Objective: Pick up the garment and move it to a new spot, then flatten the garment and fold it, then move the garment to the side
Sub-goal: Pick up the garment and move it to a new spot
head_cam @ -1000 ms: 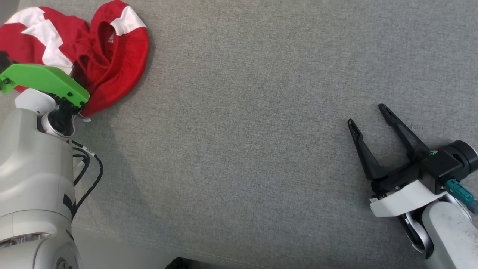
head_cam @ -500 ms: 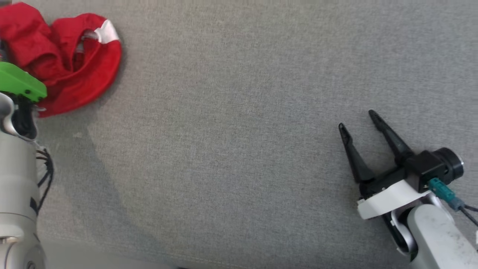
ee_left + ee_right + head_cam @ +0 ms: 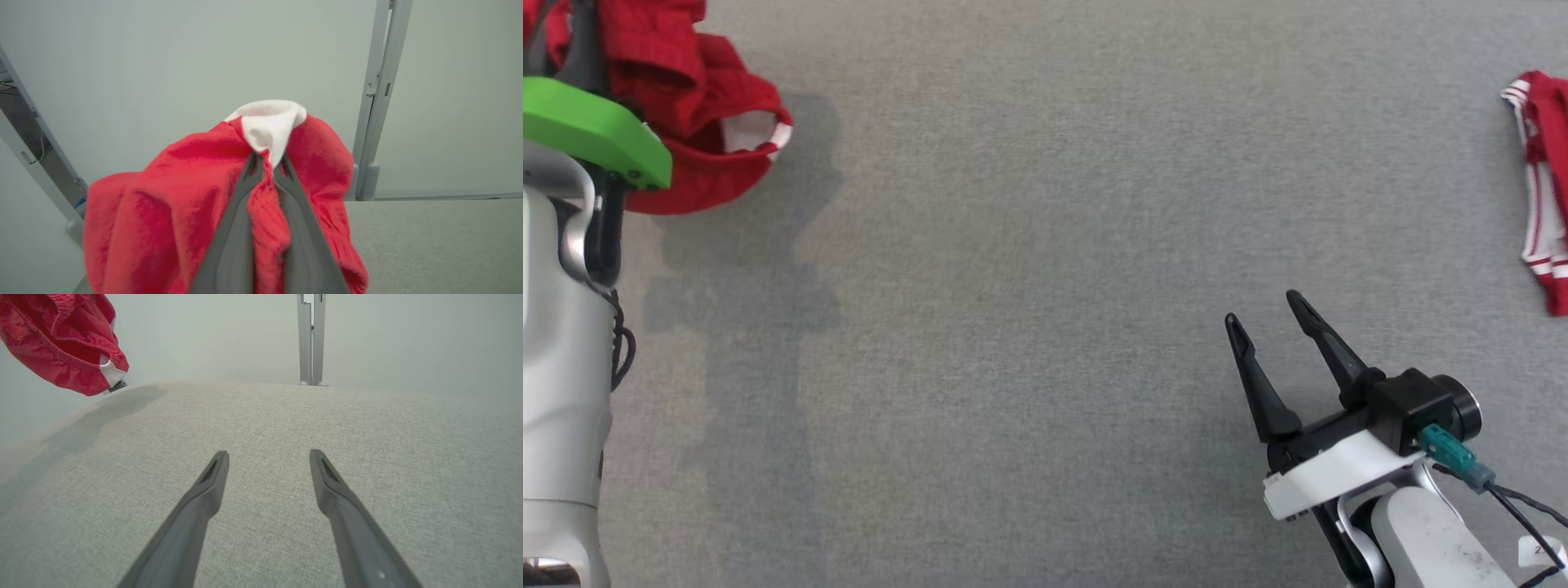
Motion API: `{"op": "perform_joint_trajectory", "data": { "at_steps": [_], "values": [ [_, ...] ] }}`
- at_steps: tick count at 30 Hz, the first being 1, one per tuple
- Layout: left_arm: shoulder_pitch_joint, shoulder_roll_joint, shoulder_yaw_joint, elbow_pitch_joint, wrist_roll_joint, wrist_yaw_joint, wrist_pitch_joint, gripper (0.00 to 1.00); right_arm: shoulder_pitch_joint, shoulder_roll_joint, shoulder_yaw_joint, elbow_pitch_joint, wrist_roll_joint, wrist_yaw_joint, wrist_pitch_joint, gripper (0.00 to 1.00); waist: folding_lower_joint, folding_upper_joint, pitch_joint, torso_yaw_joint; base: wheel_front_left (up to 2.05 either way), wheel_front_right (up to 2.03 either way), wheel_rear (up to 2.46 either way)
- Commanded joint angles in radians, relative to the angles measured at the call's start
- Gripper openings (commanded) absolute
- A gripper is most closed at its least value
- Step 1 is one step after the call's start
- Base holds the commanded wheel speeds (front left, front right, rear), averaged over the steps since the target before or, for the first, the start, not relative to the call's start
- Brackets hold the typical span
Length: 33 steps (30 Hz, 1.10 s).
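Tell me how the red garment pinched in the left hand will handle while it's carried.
Likely floppy: the red garment bunches and droops around the left hand. Probably light, since a narrow pinch holds the whole bundle off the grey table. It may sway and land crumpled, needing flattening.

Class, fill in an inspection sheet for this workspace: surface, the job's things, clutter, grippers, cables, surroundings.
Surface: grey cloth table, with the garment's shadow at its left.
Job's things: red garment with white trim, bunched, hanging above the table.
Clutter: red-and-white striped cloth at the right edge of the head view.
Grippers: left gripper shut on the garment; right gripper open, empty, over the table.
Cables: black cable beside the left arm; teal plug with a dark lead at the right wrist.
Surroundings: pale wall and metal post behind the table.
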Motion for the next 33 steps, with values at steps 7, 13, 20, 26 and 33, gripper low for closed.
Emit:
{"op": "perform_joint_trajectory", "data": {
  "at_steps": [7, 13, 20, 26, 33],
  "values": [
    [0.161, 0.027, -0.099, -0.303, -0.064, -0.003, 0.105, 0.0, 0.016, 0.039, 0.013, 0.004, 0.007, -0.002, 0.0, 1.0, 0.0, -0.0001, -0.142, -0.251, 0.0, 0.0, 0.0],
    [0.285, -0.013, -0.186, -0.476, -0.046, 0.002, 0.149, 0.0, 0.03, 0.051, -0.003, 0.0, 0.008, -0.002, 0.0, 1.0, 0.0, -0.0001, -0.154, -0.337, 0.0, 0.0, 0.0],
    [0.411, -0.052, -0.372, -0.483, 0.025, -0.001, 0.119, 0.0, 0.043, 0.055, -0.026, -0.011, 0.007, -0.002, 0.0, 1.0, 0.0, -0.0001, -0.13, -0.369, 0.0, 0.0, 0.0],
    [0.468, -0.088, -0.554, -0.323, 0.101, -0.002, 0.029, 0.0, 0.042, 0.06, -0.02, -0.008, 0.003, -0.002, 0.0, 1.0, 0.0, -0.0001, -0.115, -0.348, 0.0, 0.0, 0.0],
    [0.518, -0.158, -0.533, -0.243, 0.072, 0.042, -0.089, 1.0, 0.069, 0.055, -0.014, -0.002, 0.008, -0.002, 0.0, 1.0, 0.0, -0.0001, -0.162, -0.292, 0.0, 0.0, 0.0]
  ]
}}
